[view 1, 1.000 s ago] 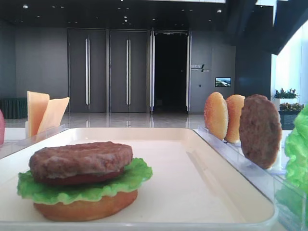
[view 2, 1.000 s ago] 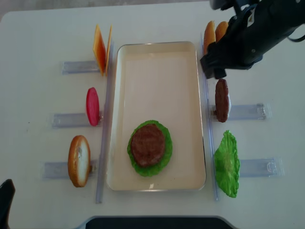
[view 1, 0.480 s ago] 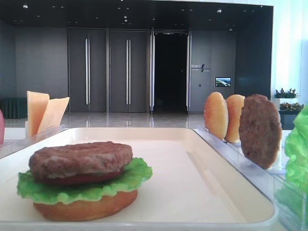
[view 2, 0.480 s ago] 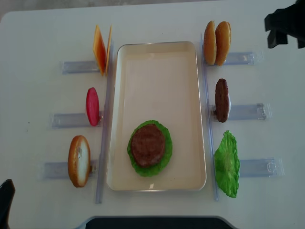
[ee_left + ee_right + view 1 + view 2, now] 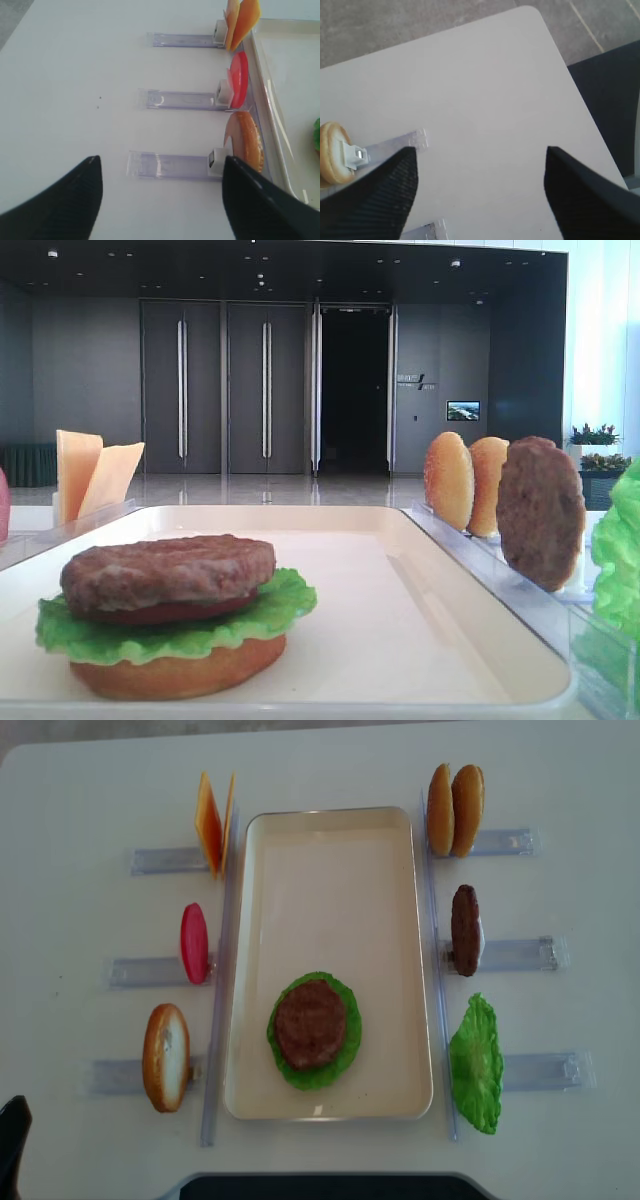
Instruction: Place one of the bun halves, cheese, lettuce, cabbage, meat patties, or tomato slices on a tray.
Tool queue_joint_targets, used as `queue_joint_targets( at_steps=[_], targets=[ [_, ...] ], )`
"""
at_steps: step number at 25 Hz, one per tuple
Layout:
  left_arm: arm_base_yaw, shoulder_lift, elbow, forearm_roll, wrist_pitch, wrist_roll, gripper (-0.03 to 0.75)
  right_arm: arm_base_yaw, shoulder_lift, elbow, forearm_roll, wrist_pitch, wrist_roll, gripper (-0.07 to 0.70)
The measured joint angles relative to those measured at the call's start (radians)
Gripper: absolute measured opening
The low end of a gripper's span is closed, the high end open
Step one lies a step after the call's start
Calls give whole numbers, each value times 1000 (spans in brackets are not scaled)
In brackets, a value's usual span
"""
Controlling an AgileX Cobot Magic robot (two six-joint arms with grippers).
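Observation:
The cream tray (image 5: 330, 850) holds a stack: bun half (image 5: 180, 672), lettuce (image 5: 270, 612), tomato slice (image 5: 165, 612) and, on top, a meat patty (image 5: 311, 1023). Left of the tray stand cheese (image 5: 213, 823), a tomato slice (image 5: 194, 942) and a bun half (image 5: 166, 1057). Right of it stand two bun halves (image 5: 455, 808), a patty (image 5: 465, 929) and lettuce (image 5: 476, 1063). Cabbage is out of view. My left gripper (image 5: 161, 160) hangs open and empty over the table, left of the near bun half (image 5: 247, 142). My right gripper (image 5: 481, 150) is open and empty above bare table near its corner.
Clear plastic racks (image 5: 520, 954) hold the upright pieces on both sides of the tray. A dark part of the left arm (image 5: 12, 1140) shows at the bottom left corner. A dark edge (image 5: 320, 1187) runs along the table's front. Beyond the table corner (image 5: 530, 10) lies floor.
The right arm has pulled back from above the right-hand racks and left the overhead view at the upper right. The food pieces have not moved.

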Motion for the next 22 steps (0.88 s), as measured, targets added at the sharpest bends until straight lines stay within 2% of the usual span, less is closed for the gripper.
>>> queue_joint_targets(
  at_steps=[10,13,22],
  targets=[
    [0,0,0,0,0,0,573,11,-239,30,-8,29,-30,531],
    [0,0,0,0,0,0,573,11,-358,91,-25,8,-30,531],
    [0,0,0,0,0,0,573,17,-716,293,-32,-1,-64,531]
  ],
)
